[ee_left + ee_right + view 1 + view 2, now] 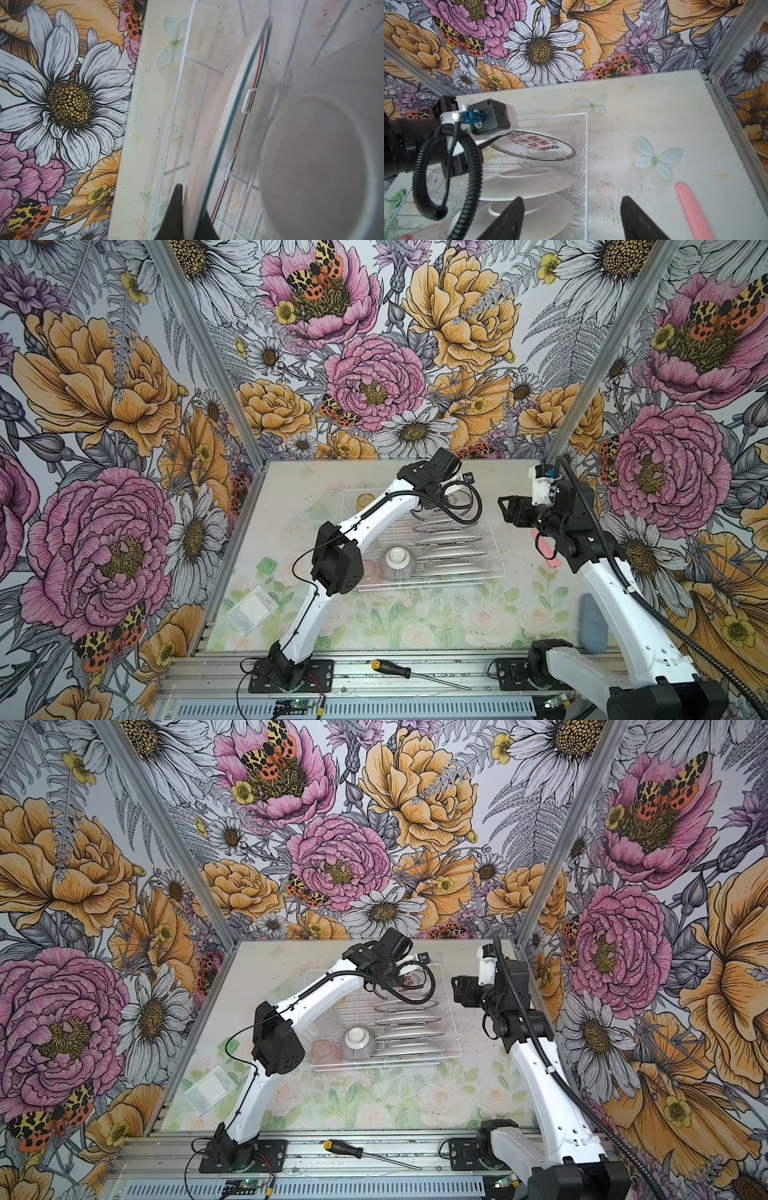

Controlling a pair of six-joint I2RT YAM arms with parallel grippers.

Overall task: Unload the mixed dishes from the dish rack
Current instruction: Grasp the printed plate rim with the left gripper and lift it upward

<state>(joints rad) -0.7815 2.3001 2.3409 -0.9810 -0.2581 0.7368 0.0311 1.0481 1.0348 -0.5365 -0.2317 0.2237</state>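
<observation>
Top views, near edge first: how much is shown unloaded? — Desk

Little, it is judged. Nearest in the dish rack [432,581], a pink tumbler [374,570] and the upturned ribbed bowl [398,562] are seen side by side, untouched. To the right of them a row of plates [451,552] is stood on edge, one behind another. — Caption

And at the far end? — Desk

A yellow tumbler [365,502] is left in the far corner. The farthest plate [537,145] is pictured tilted, its rim pinched between the closed jaws of the left gripper [191,199], not yet lifted clear of the rack. The right gripper [572,199] is held spread and empty over the rack's right-hand wall. A clear item [318,510] is seen on the table [415,622] just beside the rack; whether it is a tumbler already taken out cannot be told. Nearly the whole load is judged still to be removed. — Caption
</observation>
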